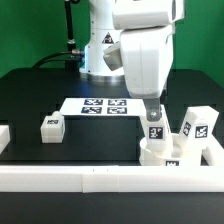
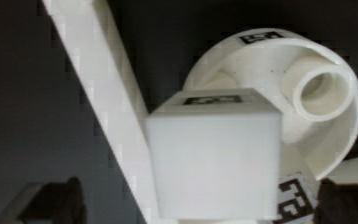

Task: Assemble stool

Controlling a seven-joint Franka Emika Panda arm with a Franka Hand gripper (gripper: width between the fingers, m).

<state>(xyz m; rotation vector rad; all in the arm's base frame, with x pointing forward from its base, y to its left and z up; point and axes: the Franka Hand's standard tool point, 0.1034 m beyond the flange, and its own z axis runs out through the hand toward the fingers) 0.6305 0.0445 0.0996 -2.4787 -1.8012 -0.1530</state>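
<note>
Pincer (image 1: 154, 118) open around a leg (image 1: 155, 127) over the seat (image 1: 166, 155), its fingertips hidden.

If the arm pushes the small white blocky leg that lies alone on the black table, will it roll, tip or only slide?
The small white blocky plastic leg would probably slide, not roll, because its faces look flat. It lies low and wide on the black table, so tipping seems unlikely. It looks stiff, and its smooth plastic may be slippery.

Pincer (image 1: 153, 113) fingertips hidden behind the leg, and seat (image 1: 168, 155) partly hidden behind the rail (image 1: 100, 178).
</note>
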